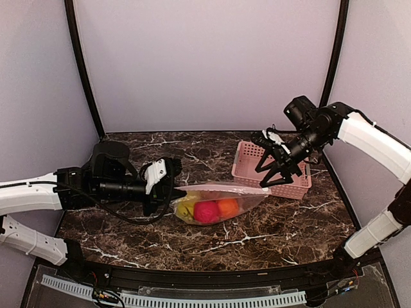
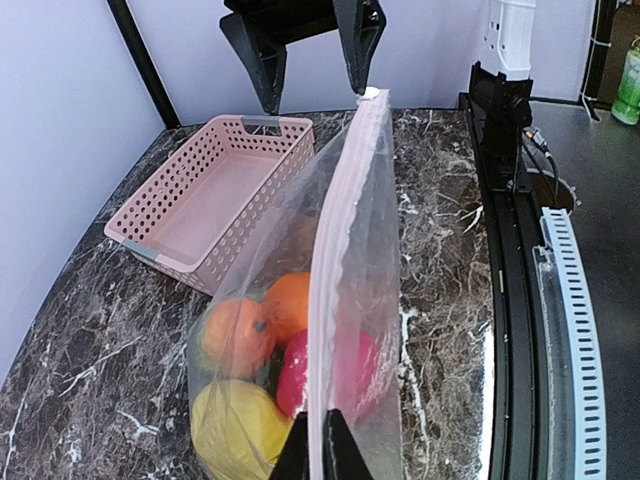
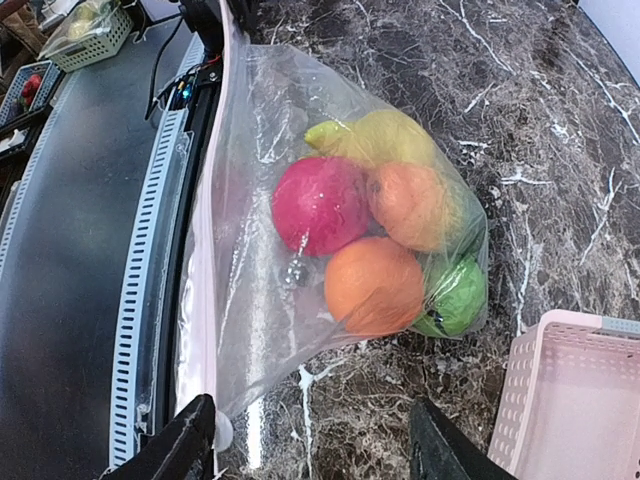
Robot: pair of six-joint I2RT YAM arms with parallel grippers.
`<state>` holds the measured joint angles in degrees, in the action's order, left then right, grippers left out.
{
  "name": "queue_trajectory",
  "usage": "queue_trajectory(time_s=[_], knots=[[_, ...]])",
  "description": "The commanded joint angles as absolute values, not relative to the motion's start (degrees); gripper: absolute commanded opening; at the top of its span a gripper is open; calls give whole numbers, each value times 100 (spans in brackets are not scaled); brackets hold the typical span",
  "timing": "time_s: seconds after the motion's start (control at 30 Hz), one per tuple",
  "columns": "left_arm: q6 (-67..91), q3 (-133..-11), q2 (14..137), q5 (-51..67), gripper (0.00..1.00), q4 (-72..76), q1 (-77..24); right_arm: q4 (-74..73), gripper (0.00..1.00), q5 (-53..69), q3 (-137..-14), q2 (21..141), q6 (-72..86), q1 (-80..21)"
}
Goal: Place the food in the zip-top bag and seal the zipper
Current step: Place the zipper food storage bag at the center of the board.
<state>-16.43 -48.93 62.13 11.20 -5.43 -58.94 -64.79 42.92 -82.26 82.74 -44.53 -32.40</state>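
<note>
The clear, floppy zip-top plastic bag (image 1: 221, 200) lay near the middle of the dark marble-patterned surface (image 1: 276, 234), stretched between the two arms with its belly resting on the stone and its mouth edge uppermost. The narrow whitish-pink zipper strip (image 2: 345, 250) ran along that top edge as a single thin band, from the left arm (image 1: 109, 183) towards the right arm (image 1: 308, 131).

The left jaws were closed on the near end of the zipper strip, pinching it between their tips at the bottom of the left wrist view. The right jaws stood wide apart over the far end of the strip. That end sat just beside one finger (image 3: 185, 445); I could not tell if it touched.

Inside the bag, bunched at the end nearer the left arm, lay the plastic toy food: a red round fruit (image 3: 320, 205), a smooth orange (image 3: 375, 285), a green piece (image 3: 455, 295), a yellow lemon (image 3: 395, 135) and a duller orange mango-like piece (image 3: 420, 205). They were pressed against one another and against the bag's wall.

A pink slotted plastic basket (image 2: 230, 250) stood on the surface just beyond the bag, under the right arm.
</note>
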Motion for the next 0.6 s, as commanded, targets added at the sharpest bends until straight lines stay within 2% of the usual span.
queue_trajectory(time_s=[0.0, 0.33, 0.57], knots=[[-2010, -4673, 6019, 523, 4, -357, -6049, -6530, 64, 4107, -7984, 8010, -4556, -3321], [-2387, -4652, 6081, -9, 3, -132, -6178, -6503, 66, 4293, -8221, 8024, -4389, -3198], [-2270, -5058, 6417, -1080, 1, 386, -5770, -5673, 68, 5202, -8887, 8402, -3475, -1779]])
